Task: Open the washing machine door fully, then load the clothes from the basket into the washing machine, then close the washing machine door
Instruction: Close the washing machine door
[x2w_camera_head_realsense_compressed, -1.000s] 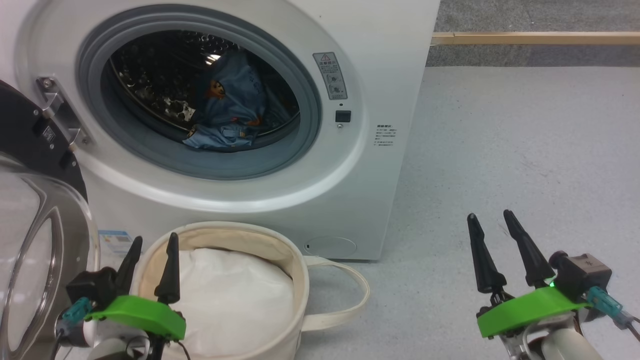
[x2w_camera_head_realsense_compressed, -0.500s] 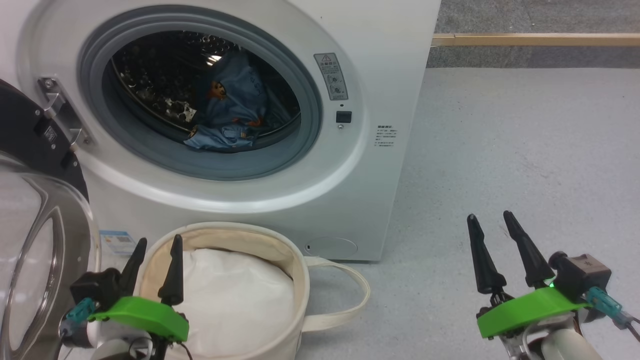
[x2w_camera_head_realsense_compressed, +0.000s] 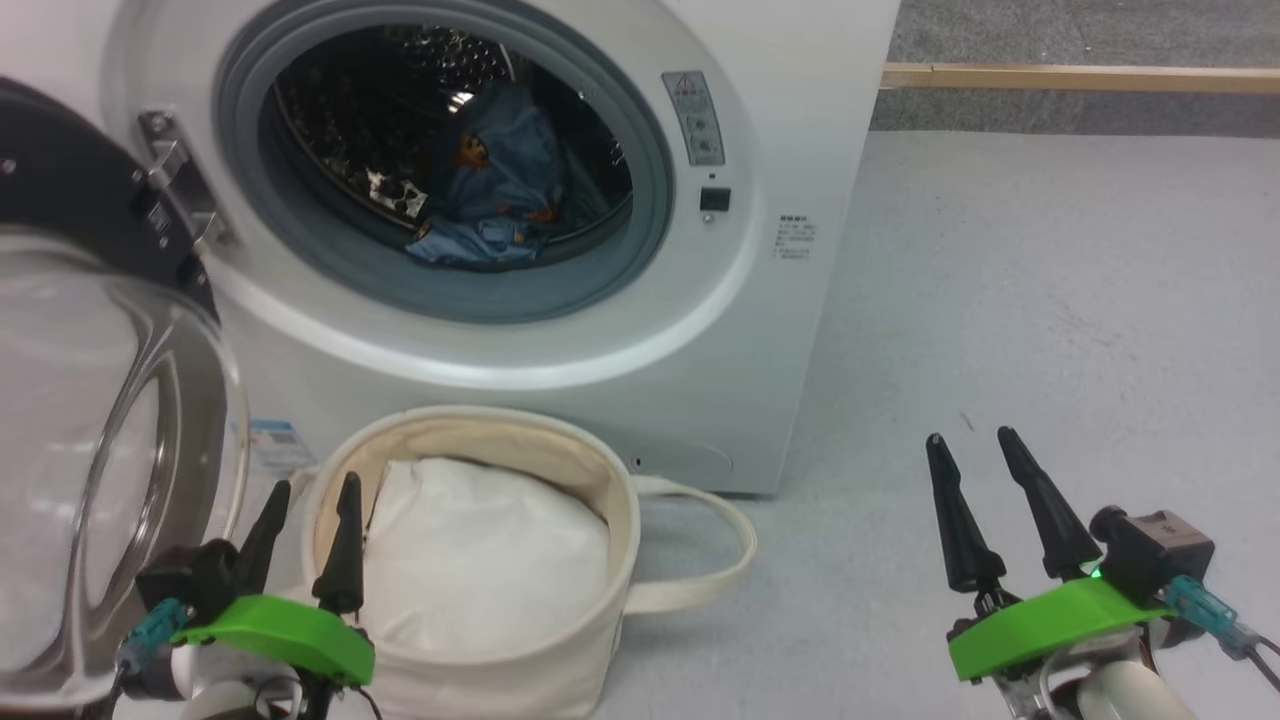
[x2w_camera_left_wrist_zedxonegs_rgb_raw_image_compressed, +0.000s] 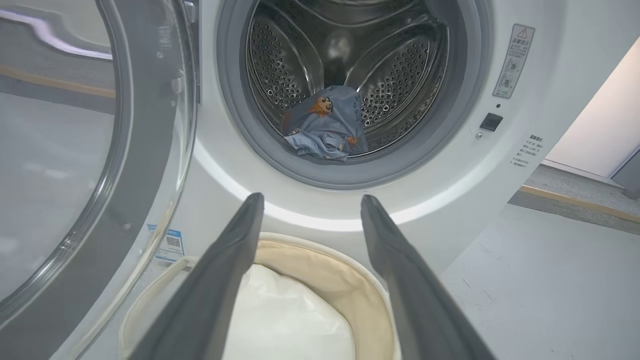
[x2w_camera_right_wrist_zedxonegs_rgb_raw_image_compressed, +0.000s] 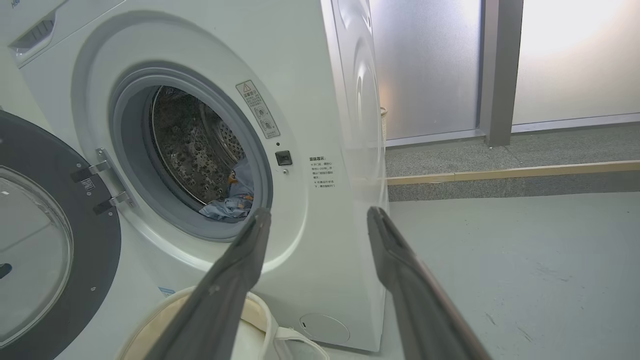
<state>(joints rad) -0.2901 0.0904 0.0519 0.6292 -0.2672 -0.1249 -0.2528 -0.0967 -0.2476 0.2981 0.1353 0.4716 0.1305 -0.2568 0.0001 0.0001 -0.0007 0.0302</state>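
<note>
Standing open at nine o'clock in the head view, the washing machine door (x2w_camera_head_realsense_compressed: 60, 190) is seen swung wide, its glossy black rim uppermost and its bulging clear glass bowl below. The white washing machine (x2w_camera_head_realsense_compressed: 790, 120) is spread from eleven to one o'clock in that view, its round opening ringed by a grey rubber gasket (x2w_camera_head_realsense_compressed: 640, 250). The clothes (x2w_camera_head_realsense_compressed: 500, 190), a light blue garment printed with orange-brown bears, are seen crumpled inside the steel drum (x2w_camera_head_realsense_compressed: 340, 120), low and just behind the gasket. The basket (x2w_camera_head_realsense_compressed: 600, 620), a round cream canvas tub, is set on the grey floor (x2w_camera_head_realsense_compressed: 1050, 300) right before the machine at six o'clock. A plain white padding cloth (x2w_camera_head_realsense_compressed: 480, 560) is held in it, and one loop strap handle (x2w_camera_head_realsense_compressed: 720, 560) is extended toward three o'clock. A small blue label sticker (x2w_camera_head_realsense_compressed: 272, 445) is seen on the machine's front at eight o'clock, between door and basket.

The left hand (x2w_camera_head_realsense_compressed: 316, 483) is placed at seven o'clock, released, with its two dark fingers (x2w_camera_head_realsense_compressed: 345, 540) parted and nothing gripped. The fingers are seen against the basket's left rim; whether it is touched cannot be told. The right hand (x2w_camera_head_realsense_compressed: 970, 436) is held at five o'clock over bare floor, well apart from the basket, likewise released and empty. A pale wooden strip (x2w_camera_head_realsense_compressed: 1080, 77) is laid along the floor at one o'clock.
</note>
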